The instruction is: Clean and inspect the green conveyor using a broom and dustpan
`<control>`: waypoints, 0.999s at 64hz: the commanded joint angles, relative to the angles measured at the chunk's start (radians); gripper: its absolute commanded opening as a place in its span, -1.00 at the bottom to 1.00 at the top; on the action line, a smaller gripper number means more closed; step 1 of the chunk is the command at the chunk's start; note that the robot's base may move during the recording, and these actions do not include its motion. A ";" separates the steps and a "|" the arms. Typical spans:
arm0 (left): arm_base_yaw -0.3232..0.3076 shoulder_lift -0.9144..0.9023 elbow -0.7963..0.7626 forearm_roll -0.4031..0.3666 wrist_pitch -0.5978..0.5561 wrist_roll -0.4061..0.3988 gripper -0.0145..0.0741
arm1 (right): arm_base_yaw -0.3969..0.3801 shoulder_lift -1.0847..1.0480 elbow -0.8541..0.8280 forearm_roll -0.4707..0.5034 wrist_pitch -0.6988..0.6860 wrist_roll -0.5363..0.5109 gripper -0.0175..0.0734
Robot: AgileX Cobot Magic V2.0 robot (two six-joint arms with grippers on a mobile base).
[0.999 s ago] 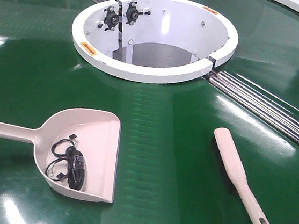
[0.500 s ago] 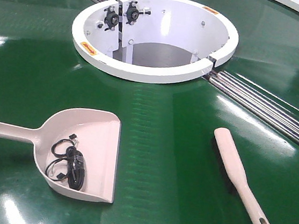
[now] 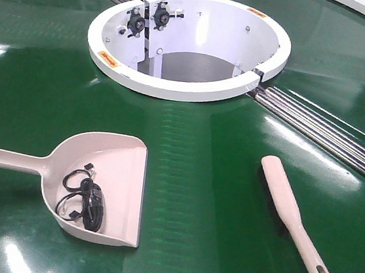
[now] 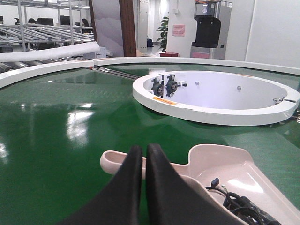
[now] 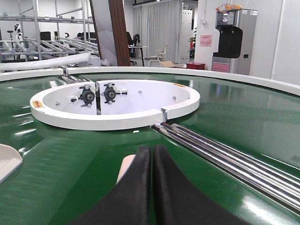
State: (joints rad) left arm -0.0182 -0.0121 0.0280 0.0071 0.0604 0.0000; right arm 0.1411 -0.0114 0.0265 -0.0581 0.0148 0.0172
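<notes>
Green conveyor (image 3: pixel 199 165) carries the dustpan (image 3: pixel 115 181) near its front-left edge, black cables (image 3: pixel 86 201) inside, and the broom (image 3: pixel 295 222) front-right. Left gripper (image 4: pixel 144 152) and right gripper (image 5: pixel 152 152) are pressed together, empty. Hub (image 3: pixel 181 87) stickers are unreadable.

No lettering can be read anywhere. The white hub (image 3: pixel 186 77) carries small orange-yellow stickers (image 3: pixel 106 57) on its rim, their print too small to make out. A pink sign (image 4: pixel 178 30) hangs on the far wall, its text blurred.
</notes>
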 commanded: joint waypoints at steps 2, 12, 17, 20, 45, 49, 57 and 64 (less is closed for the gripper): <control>-0.007 -0.014 0.008 -0.007 -0.066 -0.006 -0.69 | 0.000 -0.011 0.005 0.034 -0.077 -0.066 -0.63; -0.007 -0.014 0.008 -0.007 -0.066 -0.006 -0.69 | 0.000 -0.011 0.005 0.068 -0.077 -0.126 -0.63; -0.007 -0.014 0.008 -0.007 -0.066 -0.006 -0.69 | 0.000 -0.011 0.005 0.064 -0.077 -0.126 -0.63; -0.007 -0.014 0.008 -0.007 -0.066 -0.006 -0.69 | 0.000 -0.011 0.005 0.064 -0.077 -0.126 -0.63; -0.007 -0.014 0.008 -0.007 -0.066 -0.006 -0.69 | 0.000 -0.010 0.005 0.021 -0.078 -0.117 -0.63; -0.007 -0.014 0.008 -0.007 -0.066 -0.006 -0.69 | 0.000 -0.010 0.005 0.021 -0.078 -0.117 -0.63; -0.007 -0.014 0.008 -0.007 -0.066 -0.006 -0.69 | 0.000 -0.009 0.005 0.021 -0.078 -0.117 -0.63; -0.007 -0.014 0.008 -0.007 -0.066 -0.006 -0.69 | 0.000 -0.009 0.005 0.022 -0.078 -0.116 -0.63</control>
State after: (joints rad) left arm -0.0182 -0.0121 0.0280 0.0071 0.0604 0.0000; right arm 0.1411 -0.0114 0.0276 -0.0255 0.0148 -0.1010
